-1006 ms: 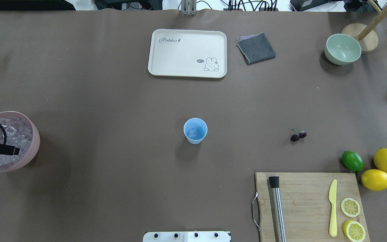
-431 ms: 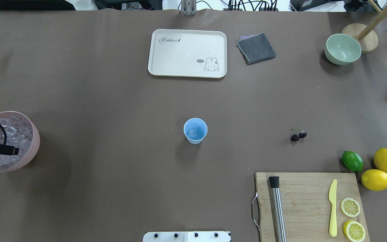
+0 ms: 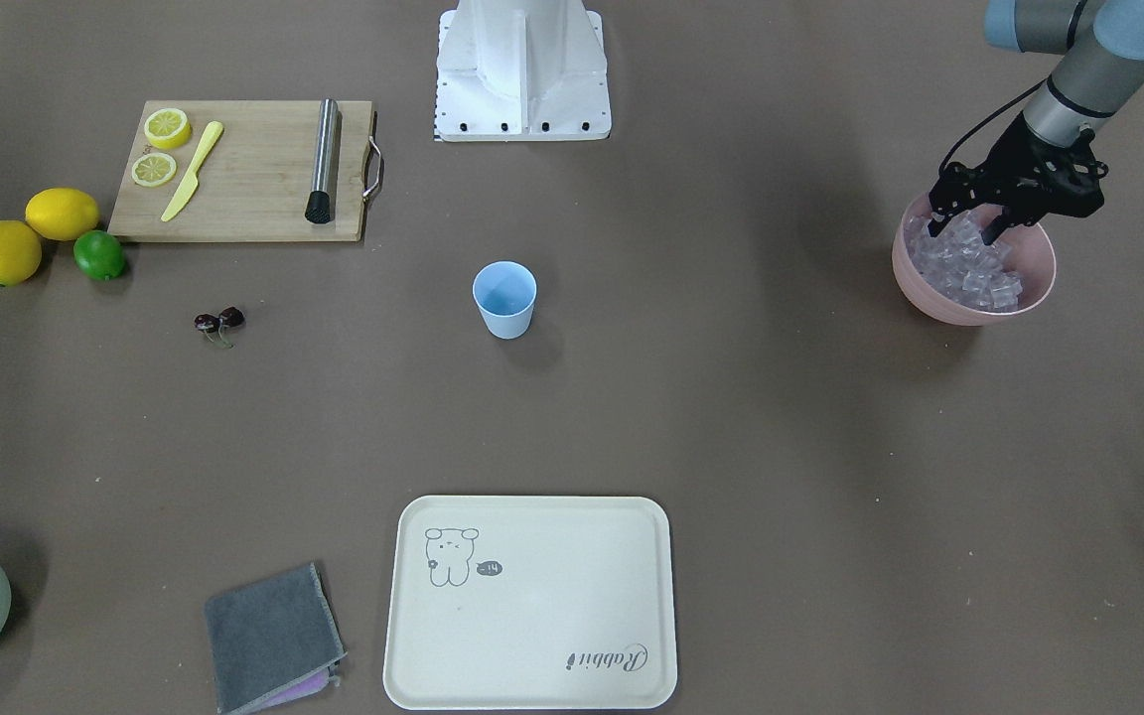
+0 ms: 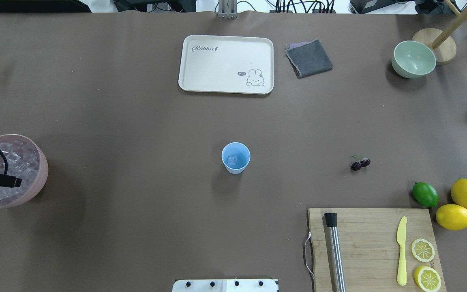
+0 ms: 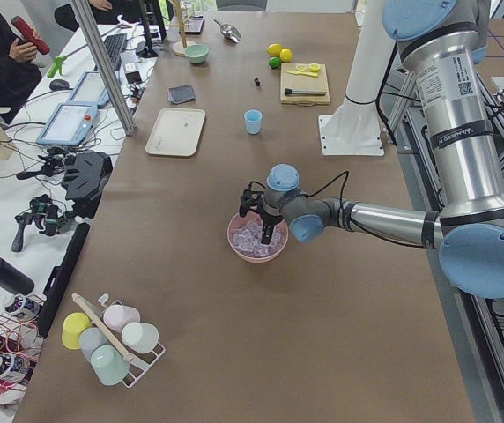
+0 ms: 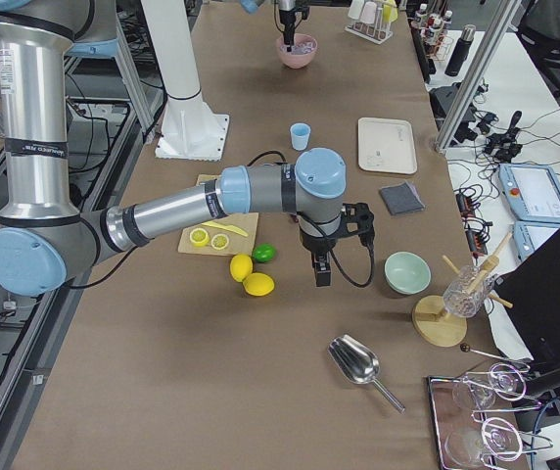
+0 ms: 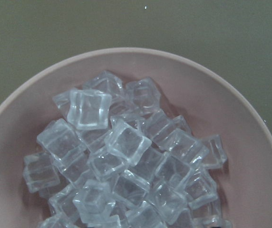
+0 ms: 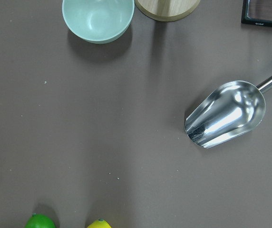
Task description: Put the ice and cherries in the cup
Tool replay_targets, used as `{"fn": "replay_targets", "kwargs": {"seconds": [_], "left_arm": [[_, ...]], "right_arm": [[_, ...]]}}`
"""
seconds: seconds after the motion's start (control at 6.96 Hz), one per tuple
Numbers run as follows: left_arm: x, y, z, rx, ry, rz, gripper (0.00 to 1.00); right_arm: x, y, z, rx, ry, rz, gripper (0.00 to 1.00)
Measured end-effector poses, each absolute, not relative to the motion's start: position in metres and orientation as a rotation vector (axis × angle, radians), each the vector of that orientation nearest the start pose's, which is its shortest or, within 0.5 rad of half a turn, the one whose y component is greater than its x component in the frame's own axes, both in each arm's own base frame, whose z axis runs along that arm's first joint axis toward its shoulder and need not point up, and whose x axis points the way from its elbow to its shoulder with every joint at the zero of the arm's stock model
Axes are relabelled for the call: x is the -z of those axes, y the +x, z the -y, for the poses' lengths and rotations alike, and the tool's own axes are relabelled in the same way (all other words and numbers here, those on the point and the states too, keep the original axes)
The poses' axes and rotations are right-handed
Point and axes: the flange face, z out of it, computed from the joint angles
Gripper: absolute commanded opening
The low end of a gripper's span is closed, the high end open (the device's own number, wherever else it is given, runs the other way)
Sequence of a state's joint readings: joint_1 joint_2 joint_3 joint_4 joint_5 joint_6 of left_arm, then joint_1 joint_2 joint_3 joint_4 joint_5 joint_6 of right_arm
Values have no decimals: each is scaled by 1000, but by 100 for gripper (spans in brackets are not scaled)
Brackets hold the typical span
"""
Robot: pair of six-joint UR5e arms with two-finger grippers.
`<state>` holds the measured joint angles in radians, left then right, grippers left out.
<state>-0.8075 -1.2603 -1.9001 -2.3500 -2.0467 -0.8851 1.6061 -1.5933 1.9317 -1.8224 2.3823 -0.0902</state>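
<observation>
**Left end effector** (image 3: 967, 223): You have it lowered into the pink bowl (image 3: 939, 303) at the robot's left end of the tabletop (image 4: 136, 121). Its two fingers are spread apart and released, and the tips sit down among the cubes. The views do not settle whether a cube lies between them.

**Right end effector** (image 6: 321, 274): It hangs above bare tabletop just beyond the lime (image 4: 425, 194) and the two whole lemons (image 4: 453, 217). You see it from the side only, so you cannot tell whether it is released or clenched.

**Ice** (image 7: 126, 156): Clear cubes are heaped in the pink bowl, piled toward the middle with bare pink wall around them. One more cube (image 4: 232, 160) lies at the bottom of the cup.

**Cup** (image 4: 236, 158): Light blue and upright, it stands alone at the middle of the tabletop, well apart from the pink bowl.

**Cherries** (image 4: 360, 164): You will find the dark pair, joined at the stems, lying on the tabletop between the cup and the lime, touching neither.

**Cutting board** (image 4: 363, 243): It is at the robot's near right and carries a steel rod (image 4: 335, 255) with a black tip, a yellow knife (image 4: 401, 251) and two lemon slices (image 4: 423, 250).

**Far side:** There is a cream tray (image 4: 225, 65) with a rabbit print, a folded grey cloth (image 4: 309, 58) just beside it, and a pale green bowl (image 4: 414, 59) further toward the robot's right.

**Metal scoop** (image 8: 226, 114): It lies on the tabletop near the pale green bowl.
</observation>
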Motion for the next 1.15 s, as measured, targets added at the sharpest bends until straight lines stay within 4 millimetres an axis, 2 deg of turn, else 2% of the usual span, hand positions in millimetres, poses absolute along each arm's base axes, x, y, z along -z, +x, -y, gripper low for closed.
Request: {"fn": "replay_targets", "kwargs": {"seconds": [0.29, 0.72, 1.15], "left_arm": [[-546, 210, 347, -77, 206, -885, 45], [-544, 207, 348, -73, 207, -890, 33], [-547, 199, 348, -100, 225, -882, 0]], "right_arm": [[-516, 77, 464, 87, 133, 804, 100], [-518, 77, 463, 85, 130, 805, 100], [-518, 77, 461, 86, 129, 806, 100]]}}
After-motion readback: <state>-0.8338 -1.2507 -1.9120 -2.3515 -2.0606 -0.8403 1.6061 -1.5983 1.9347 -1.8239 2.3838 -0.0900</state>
